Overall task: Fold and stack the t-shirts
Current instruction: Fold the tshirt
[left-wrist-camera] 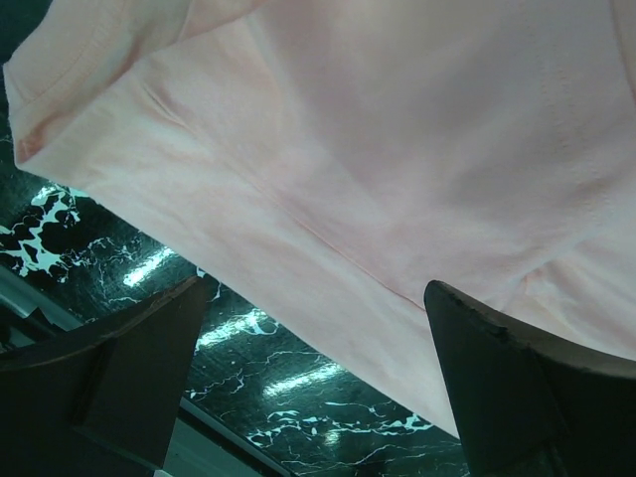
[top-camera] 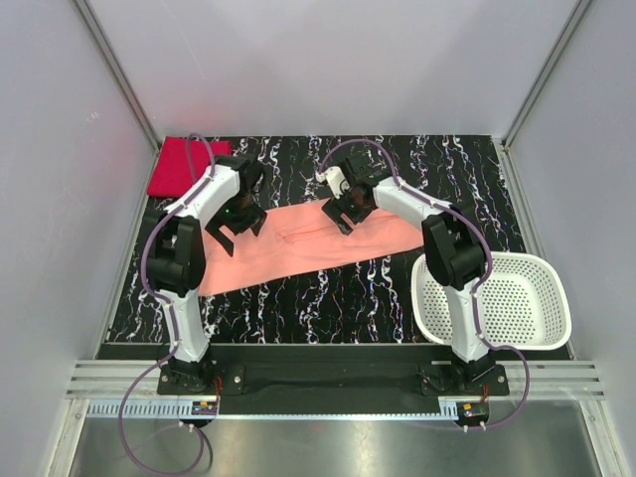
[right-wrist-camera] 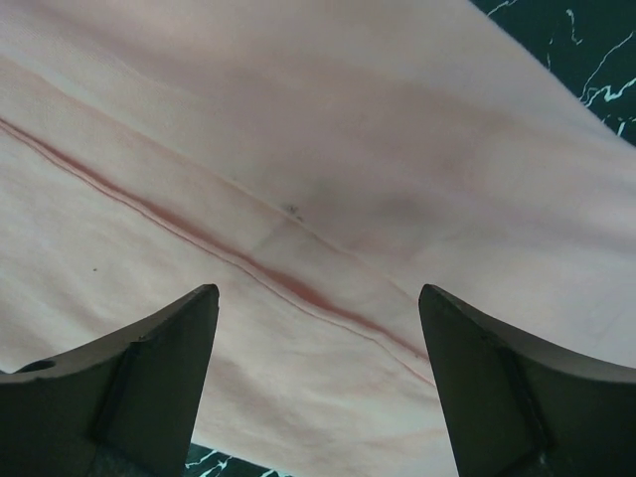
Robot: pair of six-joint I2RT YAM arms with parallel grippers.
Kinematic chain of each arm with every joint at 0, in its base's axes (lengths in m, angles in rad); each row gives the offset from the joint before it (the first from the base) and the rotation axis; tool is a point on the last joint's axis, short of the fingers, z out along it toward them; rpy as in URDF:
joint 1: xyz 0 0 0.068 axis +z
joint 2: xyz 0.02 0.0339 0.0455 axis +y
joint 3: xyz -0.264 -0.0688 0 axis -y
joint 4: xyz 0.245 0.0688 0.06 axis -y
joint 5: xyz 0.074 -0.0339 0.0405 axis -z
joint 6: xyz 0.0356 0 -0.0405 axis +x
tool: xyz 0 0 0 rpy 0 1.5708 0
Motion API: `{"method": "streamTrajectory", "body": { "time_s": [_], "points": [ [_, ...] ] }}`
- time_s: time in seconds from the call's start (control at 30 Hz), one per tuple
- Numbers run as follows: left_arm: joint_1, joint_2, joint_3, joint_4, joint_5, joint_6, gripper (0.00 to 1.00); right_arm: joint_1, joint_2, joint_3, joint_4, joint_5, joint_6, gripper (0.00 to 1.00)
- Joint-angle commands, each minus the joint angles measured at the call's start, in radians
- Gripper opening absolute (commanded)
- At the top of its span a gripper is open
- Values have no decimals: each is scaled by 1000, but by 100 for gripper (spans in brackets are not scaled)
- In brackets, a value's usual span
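Salmon t-shirt (top-camera: 298, 250): laid as a long band across the desk (top-camera: 328, 293); red t-shirt (top-camera: 184, 164) folded at far-left corner. Left gripper (top-camera: 237, 224), right gripper (top-camera: 343, 214): spread, empty, above the band. Risk: one layer alone may be pinched, and the fold dragged askew.

The left arm (top-camera: 189, 320) and right arm (top-camera: 465, 320) share one build: slim white links joined by bulky black joint housings, each on a black base (top-camera: 189, 376). A thin purple cable (top-camera: 144, 263) loops beside each arm and trails past its base. A small white block (top-camera: 334, 180) sits by the right wrist. The left gripper (top-camera: 237, 235) and right gripper (top-camera: 340, 221) are black. Seen close, their fingers (left-wrist-camera: 129, 368) are dark matt wedges with flat inner faces and blunt tips
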Motion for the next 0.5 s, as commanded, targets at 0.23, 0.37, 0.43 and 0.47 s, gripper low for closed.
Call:
{"method": "streamTrajectory", "body": {
  "time_s": [0.23, 0.37, 0.43, 0.47],
  "points": [
    [3, 53, -47, -33, -39, -64, 99, -8, 101, 117, -20, -53, -90, 89],
    [8, 95, -32, -31, -63, -66, 99, -14, 85, 59, -40, -157, -61, 88],
    [6, 122, -6, -43, -98, -61, 99, -14, 66, -3, -19, -160, -36, 88],
    [5, 150, 5, -40, -119, -52, 99, -11, 49, -18, -20, -151, -14, 87]
  ]
}}
